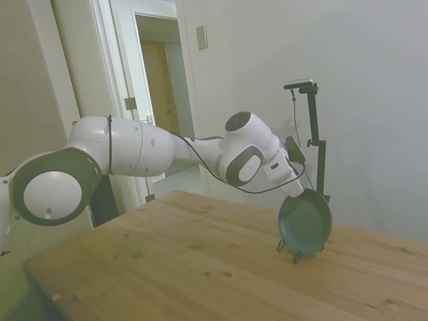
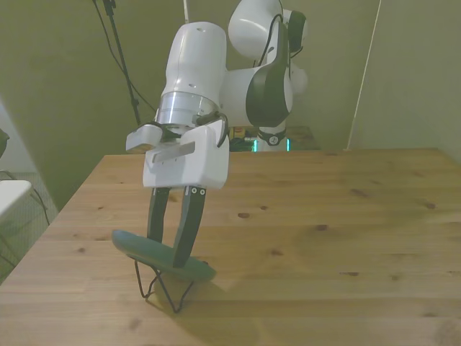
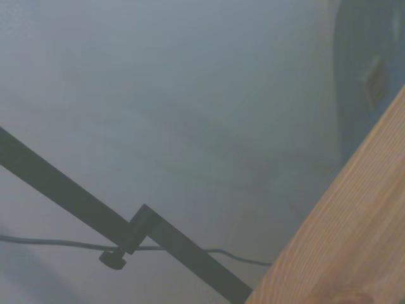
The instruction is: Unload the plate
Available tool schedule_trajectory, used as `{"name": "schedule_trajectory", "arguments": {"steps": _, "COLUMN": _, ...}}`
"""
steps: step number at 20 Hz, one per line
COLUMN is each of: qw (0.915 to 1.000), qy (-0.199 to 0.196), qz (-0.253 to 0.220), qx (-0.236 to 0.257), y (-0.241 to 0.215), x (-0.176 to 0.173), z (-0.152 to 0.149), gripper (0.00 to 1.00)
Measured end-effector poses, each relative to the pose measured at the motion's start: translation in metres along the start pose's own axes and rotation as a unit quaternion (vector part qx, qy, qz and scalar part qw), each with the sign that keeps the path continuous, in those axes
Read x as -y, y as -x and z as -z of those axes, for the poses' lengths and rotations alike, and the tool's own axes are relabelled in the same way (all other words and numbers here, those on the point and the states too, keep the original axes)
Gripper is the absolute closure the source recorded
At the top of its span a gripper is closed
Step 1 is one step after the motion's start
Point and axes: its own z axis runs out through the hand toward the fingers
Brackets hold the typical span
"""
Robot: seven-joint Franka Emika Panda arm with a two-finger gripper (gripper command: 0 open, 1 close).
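Note:
The grey-green plate (image 1: 305,224) stands on edge in a thin black wire stand (image 1: 295,254) near the table's far end in the side view. In the front view the plate (image 2: 130,243) shows edge-on, low at the front view's left, its bottom resting in the wire stand (image 2: 162,290). My gripper (image 2: 167,249) comes down on its top rim, one finger on each face, open around the plate. From the side, the gripper (image 1: 296,192) meets the rim's upper left. The wrist view shows no plate, only wall, a table corner (image 3: 354,240), and a black metal stand with a cable.
The wooden table (image 1: 200,267) stretches wide around the stand, with its edge a short way past the plate on the camera's side in the front view. An open doorway (image 1: 160,87) lies behind the arm. A white object (image 2: 11,194) sits off the table at the front view's left.

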Motion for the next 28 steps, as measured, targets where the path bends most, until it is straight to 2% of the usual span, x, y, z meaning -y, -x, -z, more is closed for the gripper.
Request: {"name": "schedule_trajectory", "arguments": {"steps": 28, "qw": 0.9998, "qy": -0.008, "qz": -0.019, "qx": -0.005, "y": -0.014, "x": -0.009, "z": 0.002, "gripper": 1.00}}
